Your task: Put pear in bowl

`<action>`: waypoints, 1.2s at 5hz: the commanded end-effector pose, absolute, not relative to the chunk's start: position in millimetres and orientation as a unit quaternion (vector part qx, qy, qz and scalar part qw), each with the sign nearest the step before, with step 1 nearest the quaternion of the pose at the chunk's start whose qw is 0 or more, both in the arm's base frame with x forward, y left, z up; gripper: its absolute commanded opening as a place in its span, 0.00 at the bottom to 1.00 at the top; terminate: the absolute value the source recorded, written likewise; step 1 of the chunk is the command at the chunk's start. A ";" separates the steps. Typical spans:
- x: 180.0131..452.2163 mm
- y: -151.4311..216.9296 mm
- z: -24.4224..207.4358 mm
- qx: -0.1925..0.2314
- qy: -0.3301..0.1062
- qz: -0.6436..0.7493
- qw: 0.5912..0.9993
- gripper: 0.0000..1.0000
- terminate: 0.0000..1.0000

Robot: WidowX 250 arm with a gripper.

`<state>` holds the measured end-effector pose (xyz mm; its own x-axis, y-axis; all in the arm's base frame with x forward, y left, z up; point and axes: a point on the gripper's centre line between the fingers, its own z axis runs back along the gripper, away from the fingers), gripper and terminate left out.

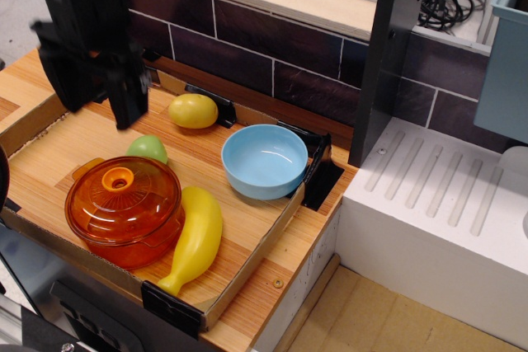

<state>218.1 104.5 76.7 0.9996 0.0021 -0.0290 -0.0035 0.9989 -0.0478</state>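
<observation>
The light-green pear [148,148] lies in the shallow wooden tray [247,228], partly hidden behind the orange pot [125,208]. The light-blue bowl [264,161] stands empty at the tray's right side, right of the pear. My black gripper [97,103] hangs above the tray's back left, up and left of the pear, apart from it. Its two fingers point down with a gap between them and nothing in it.
A yellow lemon-like fruit [193,110] lies at the tray's back. A long yellow banana [195,241] lies in front, between pot and bowl. A dark tiled wall [272,47] runs behind. A black post [388,55] and a white ribbed drainer [445,195] stand right.
</observation>
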 end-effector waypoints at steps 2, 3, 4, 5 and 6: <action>248.3 118.0 74.1 0.009 -0.039 -0.001 0.999 1.00 0.00; 247.1 116.5 51.5 0.025 -0.023 -0.001 0.999 1.00 0.00; 238.2 109.1 30.6 0.010 0.010 -0.010 1.000 1.00 0.00; 236.6 106.7 21.6 0.017 -0.002 0.000 1.000 1.00 0.00; 240.8 109.5 9.1 0.035 -0.018 0.017 0.999 1.00 0.00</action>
